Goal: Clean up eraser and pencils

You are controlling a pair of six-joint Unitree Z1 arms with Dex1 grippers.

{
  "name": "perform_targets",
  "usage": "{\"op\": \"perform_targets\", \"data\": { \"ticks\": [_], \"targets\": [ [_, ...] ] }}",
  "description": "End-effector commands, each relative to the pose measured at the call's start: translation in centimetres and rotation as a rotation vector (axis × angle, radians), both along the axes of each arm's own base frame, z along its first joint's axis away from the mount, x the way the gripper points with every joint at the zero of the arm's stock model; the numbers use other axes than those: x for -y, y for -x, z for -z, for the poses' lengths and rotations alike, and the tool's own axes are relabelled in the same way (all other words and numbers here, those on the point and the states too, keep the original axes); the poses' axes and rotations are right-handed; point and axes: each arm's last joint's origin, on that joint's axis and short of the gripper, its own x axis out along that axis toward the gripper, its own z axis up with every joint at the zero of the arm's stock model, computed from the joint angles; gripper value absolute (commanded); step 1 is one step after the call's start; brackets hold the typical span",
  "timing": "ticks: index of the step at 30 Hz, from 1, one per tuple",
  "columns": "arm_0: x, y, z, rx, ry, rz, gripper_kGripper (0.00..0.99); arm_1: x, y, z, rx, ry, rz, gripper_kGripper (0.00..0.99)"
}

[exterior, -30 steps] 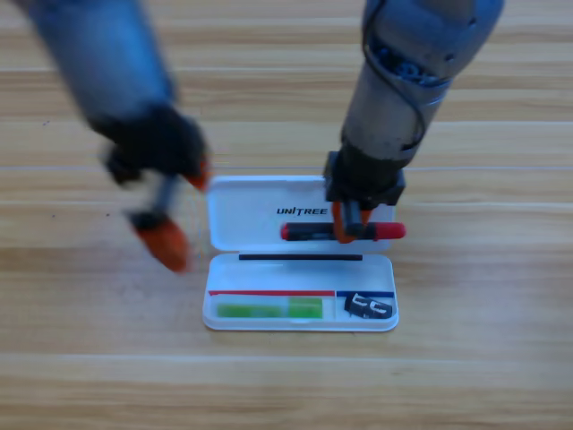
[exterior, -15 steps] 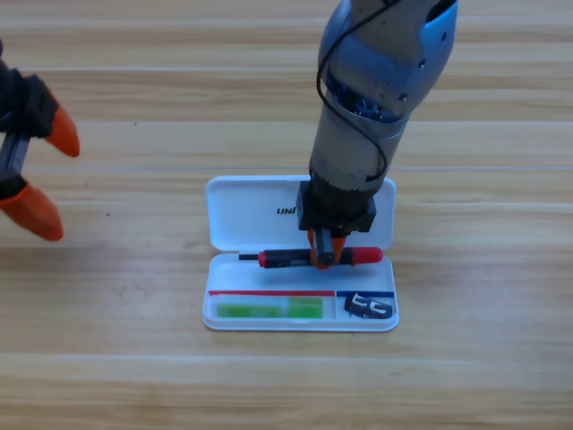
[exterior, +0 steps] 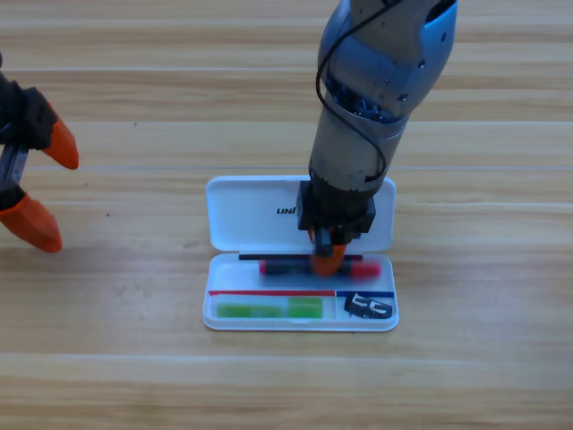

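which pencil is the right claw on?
The black pencil with red ends, lying in the white case's upper tray slot under the right claw. The green blocks lie apart, in the bottom compartment.

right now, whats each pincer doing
Left pincer: open, holding nothing, waiting at the left edge.
Right pincer: letting go of the black pencil, low in the case's upper tray.

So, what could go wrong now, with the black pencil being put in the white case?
The right claw is letting go of the black pencil low over the white case; its red end sits near the case's right wall and might catch there. Pressing down might also shift the open case. The left claw waits at the left edge.
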Motion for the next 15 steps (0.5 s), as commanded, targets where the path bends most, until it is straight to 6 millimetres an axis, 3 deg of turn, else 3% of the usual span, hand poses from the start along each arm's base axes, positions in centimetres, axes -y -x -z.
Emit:
{"op": "perform_targets", "data": {
  "ticks": [1, 5, 10, 12, 15],
  "targets": [
    [-0.5, -0.2, 0.9, -0.023, 0.0, -0.011, 0.99, 0.2, 2.0, -0.8, -0.028, 0.01, -0.025, 0.934],
    [-0.4, -0.3, 0.9, -0.025, 0.003, -0.011, 0.99, 3.4, 4.5, -8.0, -0.007, -0.142, -0.035, 0.945],
    [-0.3, -0.6, 0.4, 0.001, 0.018, -0.015, 0.99, 10.4, 9.1, -17.0, -0.031, -0.422, -0.046, 0.945],
    [-0.3, -1.3, -0.2, 0.037, 0.038, -0.026, 0.99, 13.2, 10.9, -18.9, -0.04, -0.536, -0.051, 0.945],
    [-0.2, -3.9, -0.9, 0.078, 0.086, -0.056, 0.988, 16.6, 13.3, -20.1, -0.04, -0.659, -0.045, 0.945]
  ]
}}
